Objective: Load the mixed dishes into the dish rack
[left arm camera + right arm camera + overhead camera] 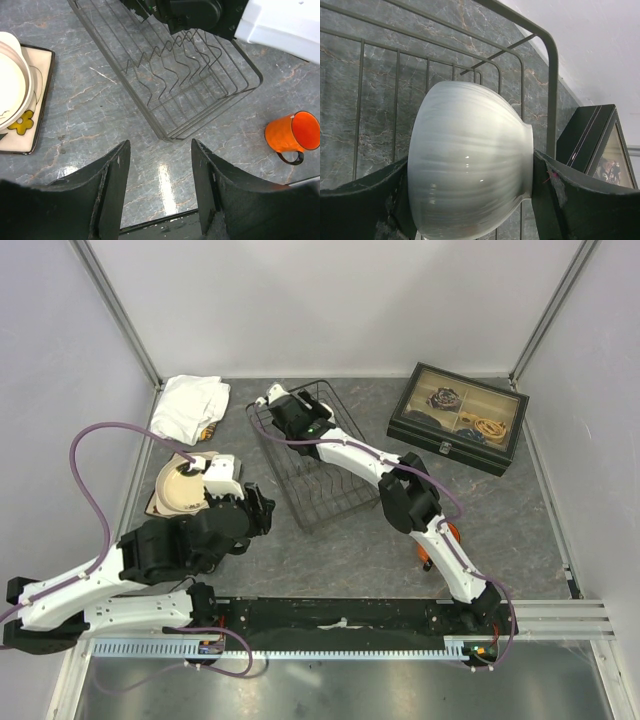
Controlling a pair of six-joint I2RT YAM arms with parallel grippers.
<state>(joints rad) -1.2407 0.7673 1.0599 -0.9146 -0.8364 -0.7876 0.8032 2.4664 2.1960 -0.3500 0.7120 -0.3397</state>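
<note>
Right fingers (570,200) clamped across white bowl (470,160), held sideways over dish rack's (320,495) 12 o'clock corner. Risk: glazed curve slips out, or release onto the rim wire tips it onto the worktop (350,550). Left fingers (112,195) wide apart, empty. Orange mug (292,135) at rack's 4 o'clock.

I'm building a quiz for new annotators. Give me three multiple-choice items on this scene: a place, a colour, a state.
1. Where is the orange mug? A on the table outside the dish rack; B inside it; C on a plate.
2. What colour is the flower on the square plate? A blue; B red; C yellow.
3. The right gripper is: A open, empty; B shut on the white bowl; C shut on the mug.
Answers: 1 A, it sits on the table beyond the rack. 2 C, yellow petals show. 3 B, its jaws clamp the bowl's sides.
</note>
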